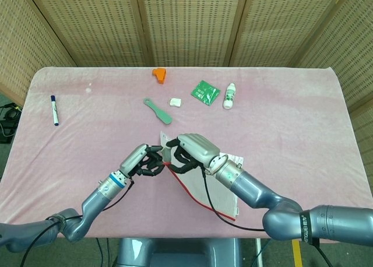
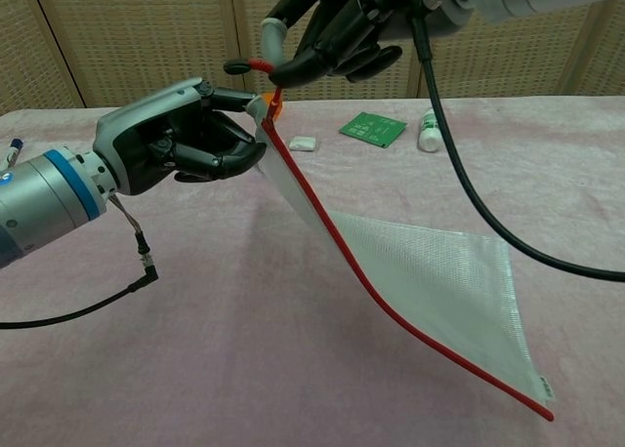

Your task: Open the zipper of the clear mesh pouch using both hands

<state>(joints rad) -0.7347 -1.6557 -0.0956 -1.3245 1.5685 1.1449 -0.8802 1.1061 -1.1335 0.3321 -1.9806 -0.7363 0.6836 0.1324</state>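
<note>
The clear mesh pouch (image 2: 435, 276) is lifted by one corner, its red zipper edge (image 2: 332, 237) slanting down to the pink table; its far corner rests on the cloth. In the head view the pouch (image 1: 221, 188) lies partly under my right forearm. My left hand (image 2: 181, 135) curls around the raised corner of the pouch, fingertips against the mesh just below the zipper's end. Right above it, my right hand (image 2: 337, 22) pinches the red zipper pull (image 2: 256, 66). From the head camera the left hand (image 1: 143, 160) and the right hand (image 1: 192, 150) meet over the table's front middle.
At the back of the table lie an orange piece (image 1: 159, 74), a green flat tool (image 1: 158, 111), a white block (image 1: 175, 102), a green packet (image 1: 205, 92) and a small white bottle (image 1: 230, 96). A blue marker (image 1: 53, 109) is far left.
</note>
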